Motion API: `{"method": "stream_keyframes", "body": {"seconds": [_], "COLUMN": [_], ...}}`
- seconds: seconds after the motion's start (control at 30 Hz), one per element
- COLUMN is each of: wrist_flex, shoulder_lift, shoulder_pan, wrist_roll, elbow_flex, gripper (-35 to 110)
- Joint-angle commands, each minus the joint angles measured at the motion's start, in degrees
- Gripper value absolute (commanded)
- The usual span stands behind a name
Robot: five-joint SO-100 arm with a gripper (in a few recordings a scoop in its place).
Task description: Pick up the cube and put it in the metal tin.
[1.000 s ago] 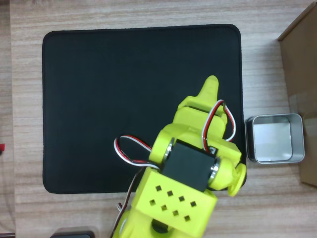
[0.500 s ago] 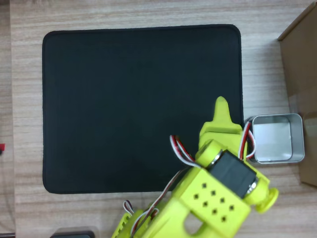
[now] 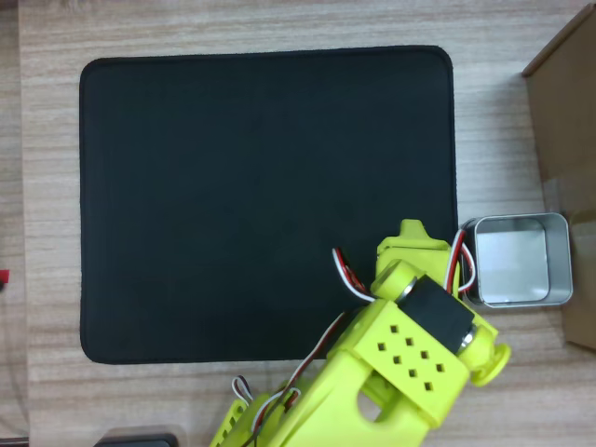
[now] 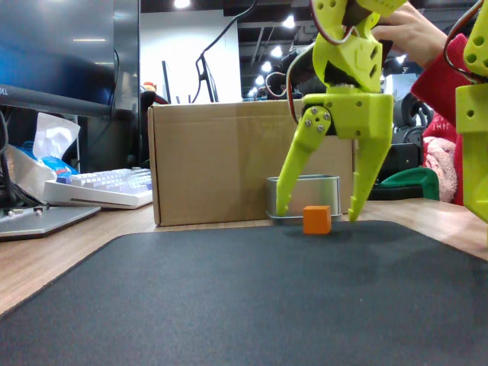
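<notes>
In the fixed view the small orange cube (image 4: 316,219) sits on the far edge of the black mat (image 4: 267,290). My yellow-green gripper (image 4: 318,214) hangs over it, open, with one finger (image 4: 290,179) on each side and both tips near the mat, apart from the cube. The silver metal tin (image 4: 311,191) stands just behind the cube. From overhead, the tin (image 3: 512,263) lies right of the mat (image 3: 261,186) with a shiny inside holding nothing. My arm (image 3: 414,335) covers the mat's right edge beside it and hides the cube.
A brown cardboard box (image 4: 213,160) stands behind the tin, and overhead the box (image 3: 568,112) lies at the right edge. A keyboard (image 4: 107,187) and a monitor sit on the left. A person in a red sleeve (image 4: 446,84) is behind the table at right.
The arm swung slightly right to the mat's right edge beside the tin, then the gripper moved further down.
</notes>
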State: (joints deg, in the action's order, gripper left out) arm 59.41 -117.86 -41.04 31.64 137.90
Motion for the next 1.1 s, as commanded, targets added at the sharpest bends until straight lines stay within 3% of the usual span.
{"method": "stream_keyframes", "body": {"seconds": [0.0,0.3,0.53,0.63,1.07], "wrist_flex": [-0.18,-1.32,-3.08,-3.08,4.39], "shoulder_lift": [-2.02,-1.67,-3.43,-6.59,-23.82], "shoulder_pan": [-0.26,-0.7,0.18,0.79,7.29], "wrist_roll": [1.05,3.08,6.15,5.89,-23.47], "elbow_flex": [0.7,2.11,4.75,4.75,-3.16], "gripper": [32,20,0,0,0]}}
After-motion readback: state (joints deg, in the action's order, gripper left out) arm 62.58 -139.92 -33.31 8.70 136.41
